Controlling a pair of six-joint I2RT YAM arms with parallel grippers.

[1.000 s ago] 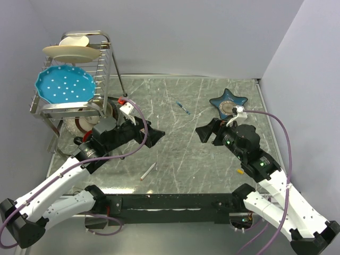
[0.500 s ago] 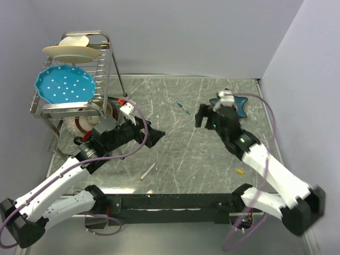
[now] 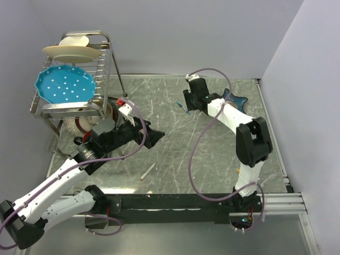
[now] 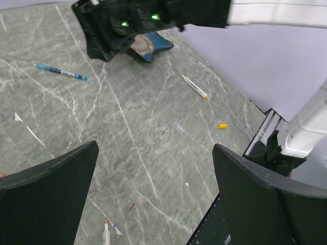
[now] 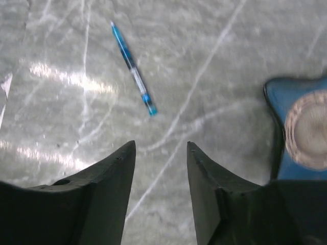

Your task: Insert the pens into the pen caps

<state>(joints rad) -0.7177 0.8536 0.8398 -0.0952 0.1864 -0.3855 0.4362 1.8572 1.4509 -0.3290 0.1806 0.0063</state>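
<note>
A blue pen [image 3: 183, 108] lies on the marble table at the back centre. My right gripper [image 3: 189, 102] hovers just behind it, and the blue pen [image 5: 133, 69] lies ahead of its fingertips. That gripper [image 5: 159, 146] is open, jaws partly narrowed, with nothing between them. A white pen with a red end [image 3: 148, 171] lies near the front. My left gripper [image 3: 154, 137] hangs wide open and empty [image 4: 153, 150] above the table. The left wrist view shows a white pen with a yellow-orange end [image 4: 194, 86], a yellow-orange pen cap [image 4: 222, 126] and a tiny red piece [image 4: 132, 206].
A wire dish rack [image 3: 103, 69] with a blue plate and a cream plate stands at the back left. A blue star-shaped dish [image 3: 238, 99] sits at the back right, close beside my right arm, and shows at the right edge [image 5: 276, 102] of the right wrist view.
My right arm has swung from the right middle of the table out to the back centre, next to the blue pen, and its jaws have narrowed. The left arm has not moved.
</note>
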